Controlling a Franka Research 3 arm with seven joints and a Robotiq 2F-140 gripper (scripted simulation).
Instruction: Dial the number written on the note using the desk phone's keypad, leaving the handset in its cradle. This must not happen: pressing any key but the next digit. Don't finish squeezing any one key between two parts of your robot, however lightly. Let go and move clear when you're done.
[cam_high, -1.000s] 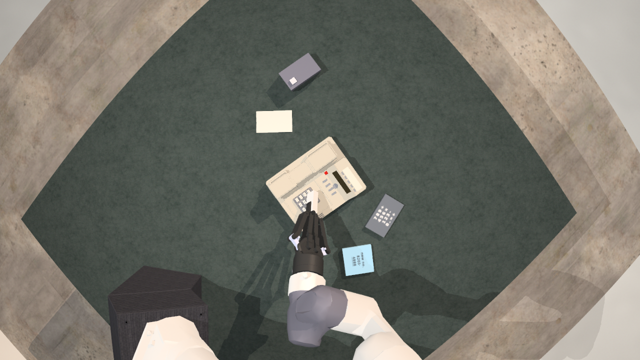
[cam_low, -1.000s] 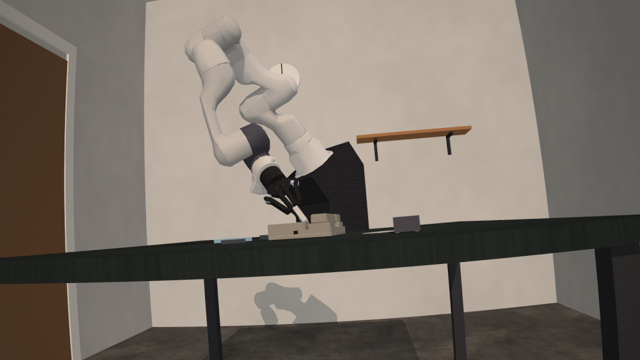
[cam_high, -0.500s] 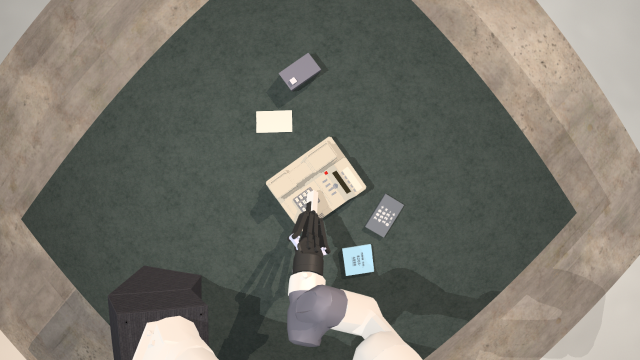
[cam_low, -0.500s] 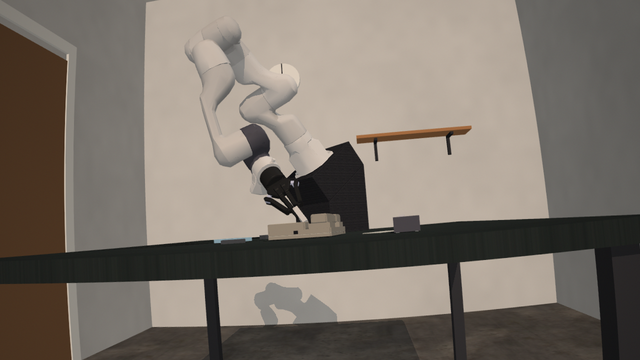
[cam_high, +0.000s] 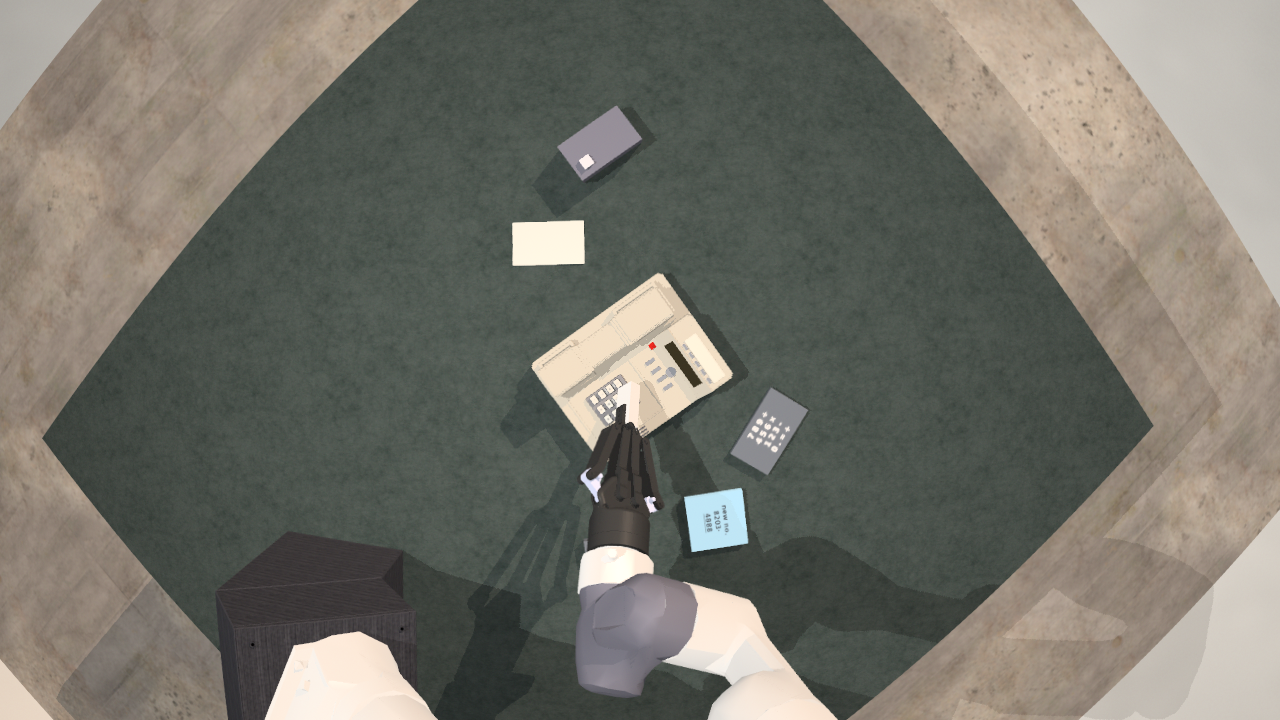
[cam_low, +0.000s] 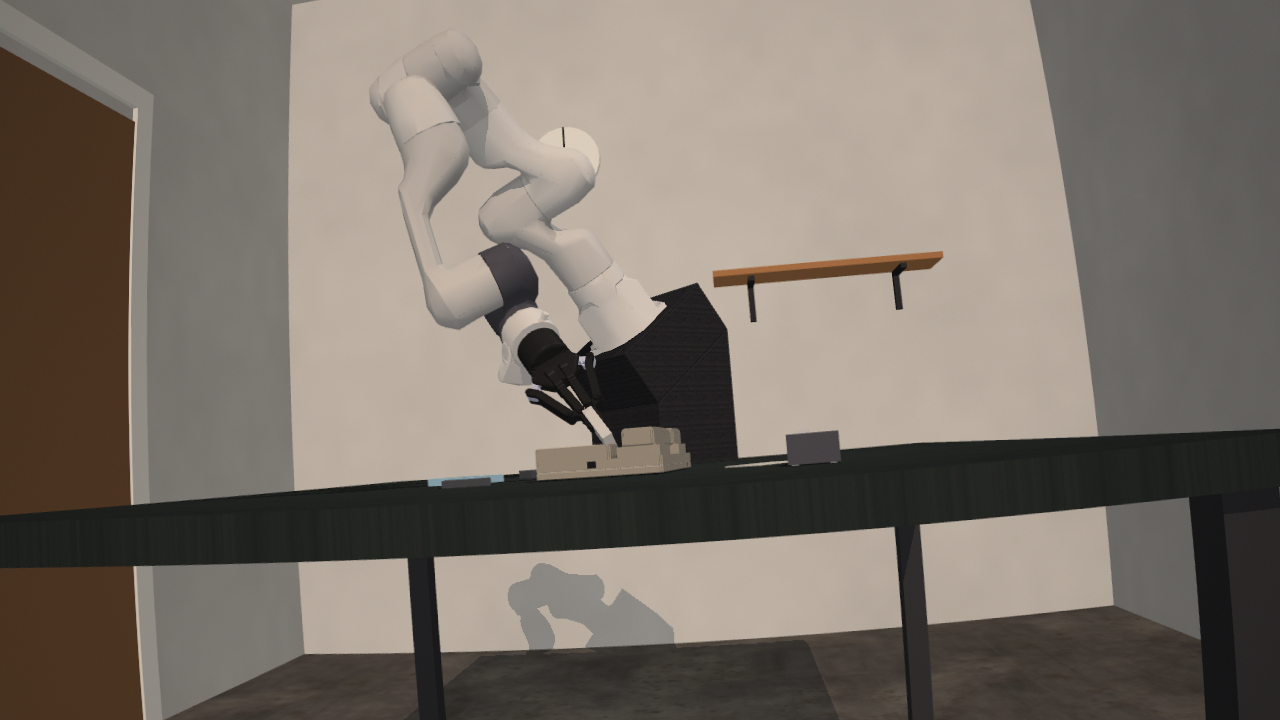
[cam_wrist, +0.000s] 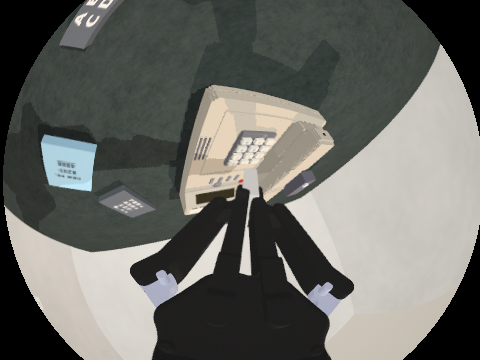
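The beige desk phone (cam_high: 631, 358) lies on the dark green mat, its handset (cam_high: 608, 329) in the cradle. Its grey keypad (cam_high: 606, 399) is at the near left; it also shows in the wrist view (cam_wrist: 250, 148). My gripper (cam_high: 631, 398) is shut, with a slim pale stick between the fingers. The stick points down over the right edge of the keypad, near the phone's front. In the side view its tip is at the phone's top; I cannot tell if it touches a key. The light blue note (cam_high: 715, 519) with the small number lies to the right of my wrist.
A dark grey calculator (cam_high: 768, 429) lies right of the phone. A cream card (cam_high: 547, 242) and a grey box (cam_high: 598, 142) lie beyond the phone. A dark block (cam_high: 313, 608) stands at my base. A grey lettered card (cam_wrist: 100, 12) shows in the wrist view.
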